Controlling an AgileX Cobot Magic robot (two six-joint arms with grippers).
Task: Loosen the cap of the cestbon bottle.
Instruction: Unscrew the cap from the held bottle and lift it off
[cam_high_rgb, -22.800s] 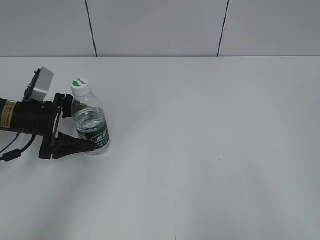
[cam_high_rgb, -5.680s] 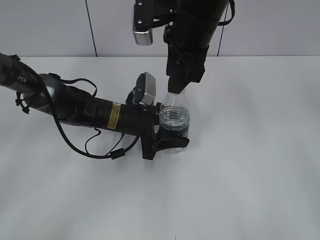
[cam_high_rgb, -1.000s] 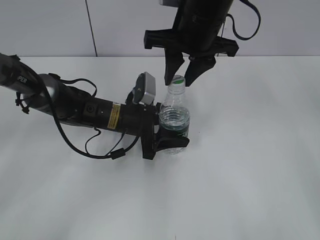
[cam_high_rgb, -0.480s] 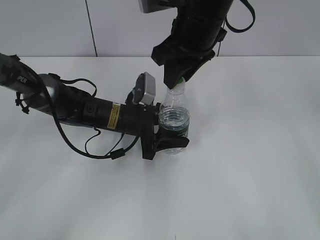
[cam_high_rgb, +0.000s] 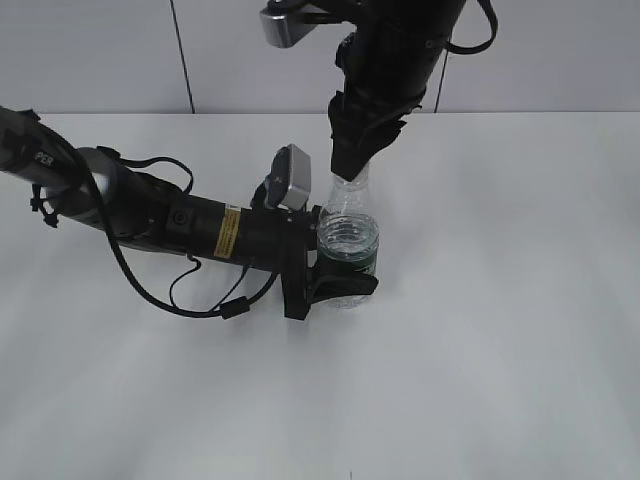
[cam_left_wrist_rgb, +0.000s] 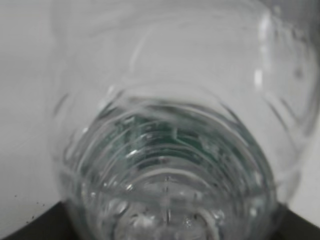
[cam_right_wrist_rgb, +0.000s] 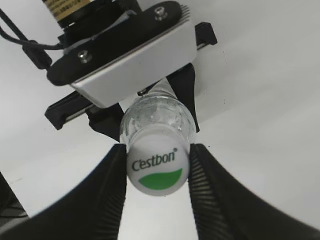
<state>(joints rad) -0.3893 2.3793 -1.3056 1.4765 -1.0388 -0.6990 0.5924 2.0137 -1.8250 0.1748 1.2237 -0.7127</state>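
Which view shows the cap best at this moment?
The right wrist view: the cap faces the camera, its Cestbon print and green mark legible, with the right gripper fingers pressed against both sides. In the exterior view the gripper hides it. The left wrist view shows only the cestbon bottle body, no cap.

Probably a lab: bare white table (cam_high_rgb: 500, 330) (grey paneled wall (cam_high_rgb: 560, 50)).

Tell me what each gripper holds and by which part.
The left gripper clamps the cestbon bottle around its lower body at the green label. The right gripper pinches the cap by its sides.
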